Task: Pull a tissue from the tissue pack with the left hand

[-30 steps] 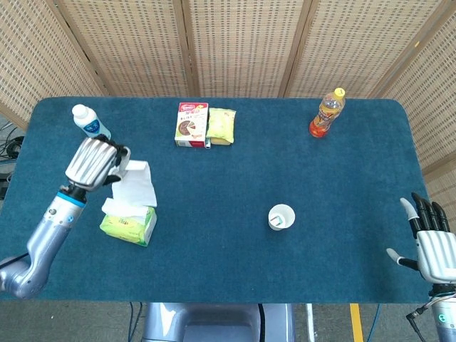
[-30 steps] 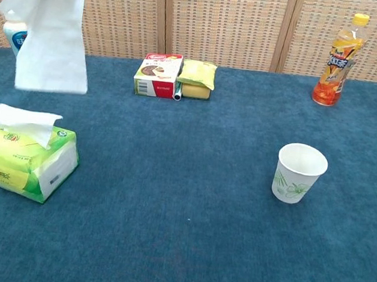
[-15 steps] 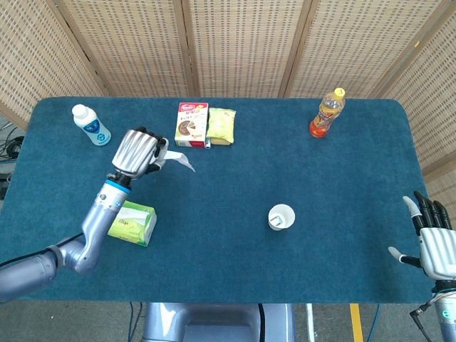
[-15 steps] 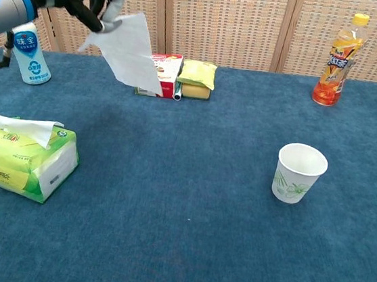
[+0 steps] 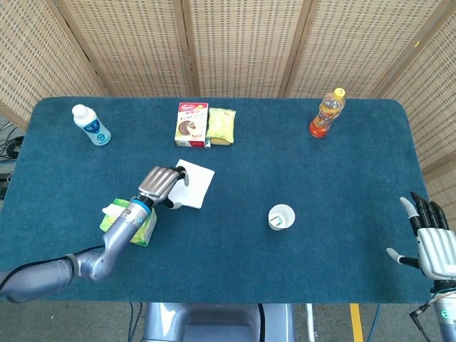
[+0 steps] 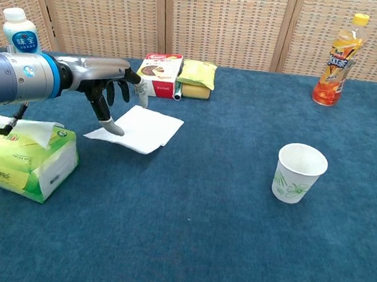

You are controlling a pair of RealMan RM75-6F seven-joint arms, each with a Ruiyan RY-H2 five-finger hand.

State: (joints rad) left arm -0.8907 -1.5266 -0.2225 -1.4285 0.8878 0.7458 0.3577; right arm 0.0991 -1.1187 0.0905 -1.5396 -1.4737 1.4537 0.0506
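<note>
The green tissue pack (image 6: 23,157) lies at the table's front left with a white tissue sticking out of its top; in the head view the tissue pack (image 5: 130,226) is partly covered by my left forearm. One pulled-out tissue (image 6: 142,128) lies flat on the blue cloth to the right of the pack, and shows as the white tissue (image 5: 197,184) in the head view. My left hand (image 6: 112,93) hangs over the sheet's left edge, fingers apart and pointing down, one fingertip (image 6: 112,127) touching it. My right hand (image 5: 432,244) hovers open above the table's front right corner.
A paper cup (image 6: 298,172) stands right of centre. At the back are a cookie box (image 6: 158,74), a yellow packet (image 6: 197,76), an orange drink bottle (image 6: 337,59) and a white bottle (image 6: 20,30) at the far left.
My left hand carried the tissue from high above the pack down and to the right. The sheet now lies flat on the table with the hand's fingers spread. The right hand stayed put.
</note>
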